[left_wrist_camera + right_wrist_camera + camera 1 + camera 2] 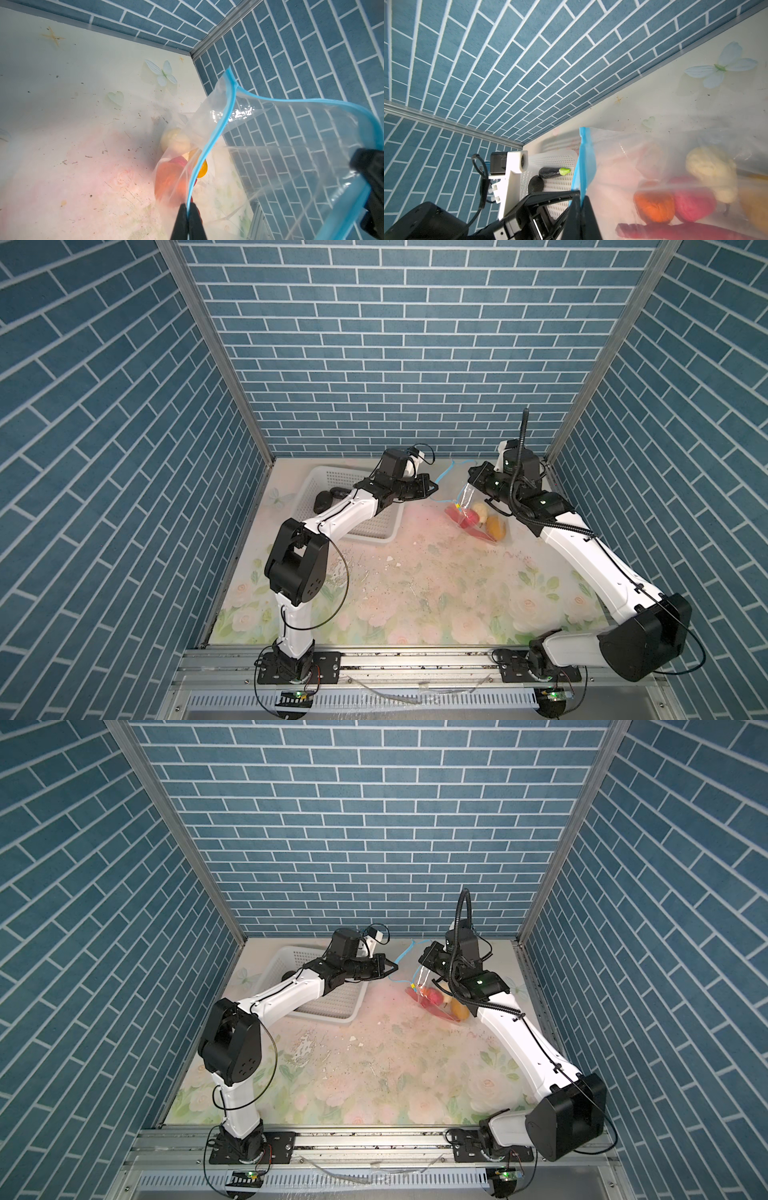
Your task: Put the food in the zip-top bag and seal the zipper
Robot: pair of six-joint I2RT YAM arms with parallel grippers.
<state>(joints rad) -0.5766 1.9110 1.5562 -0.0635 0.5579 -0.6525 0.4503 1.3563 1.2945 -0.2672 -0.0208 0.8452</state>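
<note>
as i hold the clear plastic zip-top bag slung between both hands | left gripper and right gripper each clamped on its light blue zipper strip, running hand to hand

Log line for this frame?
left gripper: shut on zipper | right gripper: shut on zipper | zip-top bag: mouth open | food: several pieces bagged | basket: holds two black pieces

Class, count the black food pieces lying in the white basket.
2, both in the white basket: a green-tipped eggplant-like piece and a rounder lump beside it; the left arm may hide more.
</note>
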